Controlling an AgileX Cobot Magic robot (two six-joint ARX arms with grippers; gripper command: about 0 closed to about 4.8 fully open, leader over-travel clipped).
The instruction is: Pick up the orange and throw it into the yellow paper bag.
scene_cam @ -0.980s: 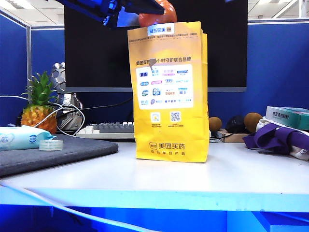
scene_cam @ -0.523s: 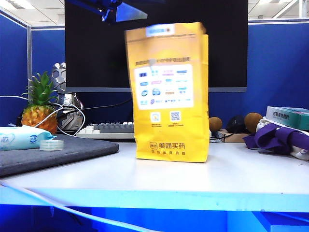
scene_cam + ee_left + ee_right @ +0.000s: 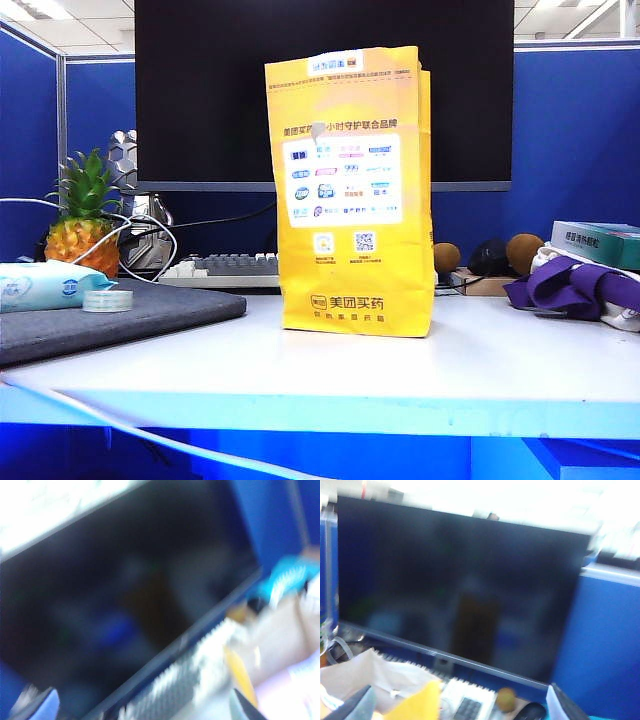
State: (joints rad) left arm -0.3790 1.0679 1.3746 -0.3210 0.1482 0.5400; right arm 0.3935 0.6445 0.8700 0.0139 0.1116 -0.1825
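The yellow paper bag (image 3: 350, 190) stands upright in the middle of the white table, its printed white panel facing the exterior camera. The orange shows in no view. Neither arm appears in the exterior view. In the blurred left wrist view my left gripper (image 3: 142, 707) is open, its fingertips (image 3: 40, 705) far apart with nothing between them, and a yellow edge of the bag (image 3: 240, 675) lies below. My right gripper (image 3: 460, 705) is open too and holds nothing, with the bag's yellow rim (image 3: 417, 702) beneath it.
A pineapple (image 3: 82, 215), a wipes pack (image 3: 45, 285) and a tape roll (image 3: 106, 300) on a dark mat (image 3: 150, 310) sit at the left. Behind the bag are a keyboard (image 3: 225, 268) and a monitor (image 3: 200, 90). Brown balls (image 3: 446, 257), purple cloth (image 3: 575, 285) and a box (image 3: 600, 240) are at the right.
A second ago my left gripper held the orange above the bag's mouth. It opened, the orange vanished from view, the bag shook, and the arm rose out of the exterior view.
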